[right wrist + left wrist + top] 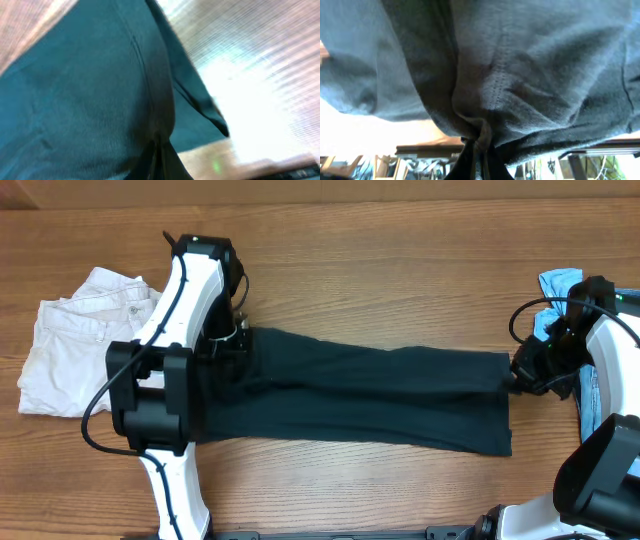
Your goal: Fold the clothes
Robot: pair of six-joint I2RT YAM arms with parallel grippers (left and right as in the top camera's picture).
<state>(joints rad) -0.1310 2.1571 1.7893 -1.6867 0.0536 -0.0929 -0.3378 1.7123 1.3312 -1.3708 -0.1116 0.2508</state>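
The black-navy T-shirt point(370, 395) lies stretched in a long band across the wooden table, folded lengthwise; no letters show. My left gripper point(238, 340) is shut on its left end, and the bunched fabric point(490, 90) fills the left wrist view above the jaws point(481, 147). My right gripper point(512, 376) is shut on the right end, and the cloth point(90, 100) covers the left and middle of the right wrist view down to the jaws point(159, 150). The shirt is held taut between both grippers.
Cream-white shorts point(75, 345) lie crumpled at the left, just beyond the left arm. Blue denim jeans point(560, 285) lie at the right edge, partly under the right arm. Bare wood table point(400, 270) runs behind and in front of the shirt.
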